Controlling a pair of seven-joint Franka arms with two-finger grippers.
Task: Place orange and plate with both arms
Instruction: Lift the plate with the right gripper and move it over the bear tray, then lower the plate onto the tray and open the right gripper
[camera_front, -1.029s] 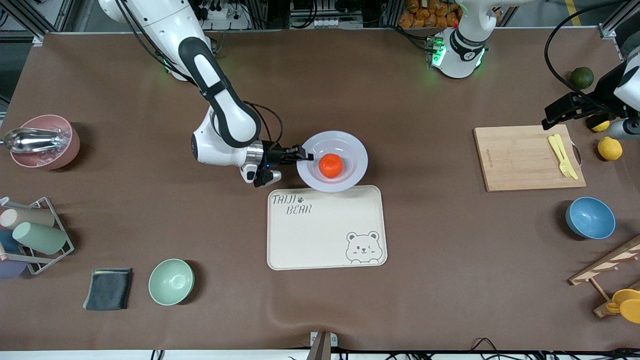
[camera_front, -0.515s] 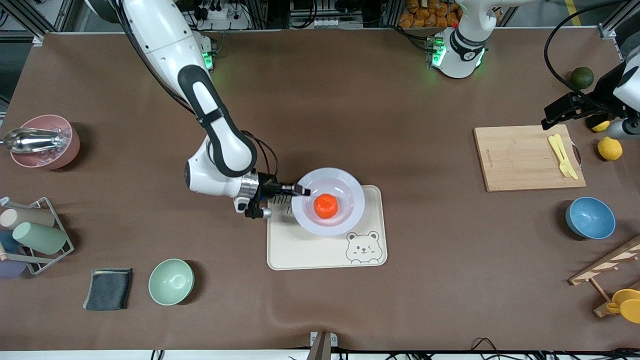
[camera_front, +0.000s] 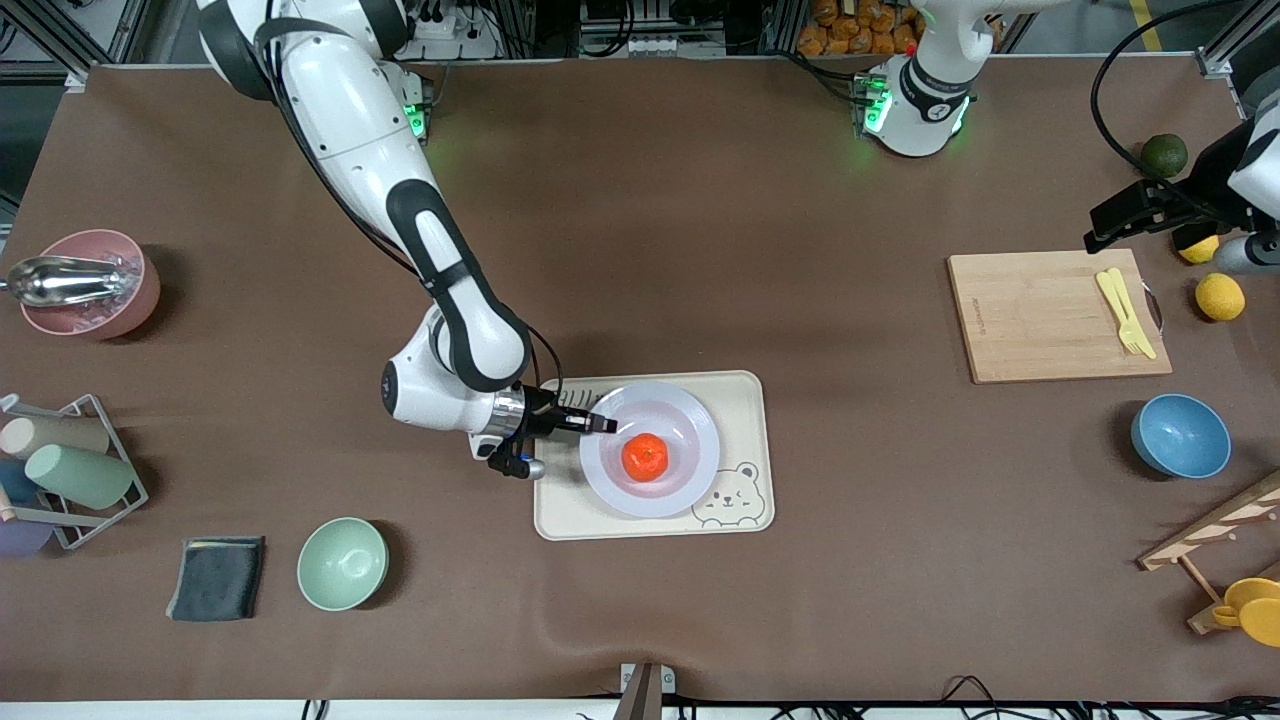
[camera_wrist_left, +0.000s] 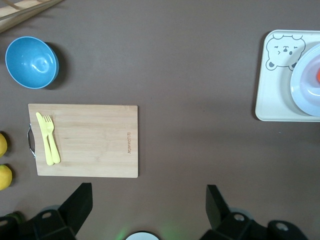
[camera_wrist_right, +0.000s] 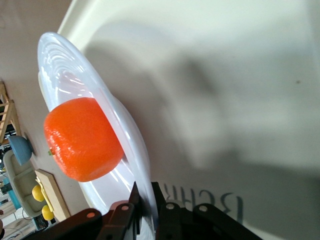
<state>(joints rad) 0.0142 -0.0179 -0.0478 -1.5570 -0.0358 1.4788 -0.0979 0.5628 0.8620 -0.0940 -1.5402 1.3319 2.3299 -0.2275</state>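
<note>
Having carried plate (camera_front: 650, 462) and orange (camera_front: 645, 456) onto the bear tray (camera_front: 745, 400), right hand (camera_front: 603, 424) pinching the plate's rim. Glossy, slippery plate; loose orange probably rolling if tilted. Left hand (camera_wrist_left: 145, 206) waiting spread open above the desk (camera_front: 700, 200), beside the cutting board (camera_front: 1050, 320).

glossy plate (camera_front: 650, 462), dimpled orange (camera_front: 645, 457), seemingly matt tray (camera_front: 745, 400)

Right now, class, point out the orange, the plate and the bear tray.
orange (camera_front: 645, 457), front view, middle of the fruit.
plate (camera_front: 694, 450), front view, bare rim toward the left arm's end.
bear tray (camera_front: 742, 400), front view, bare corner farthest from the camera.
</note>
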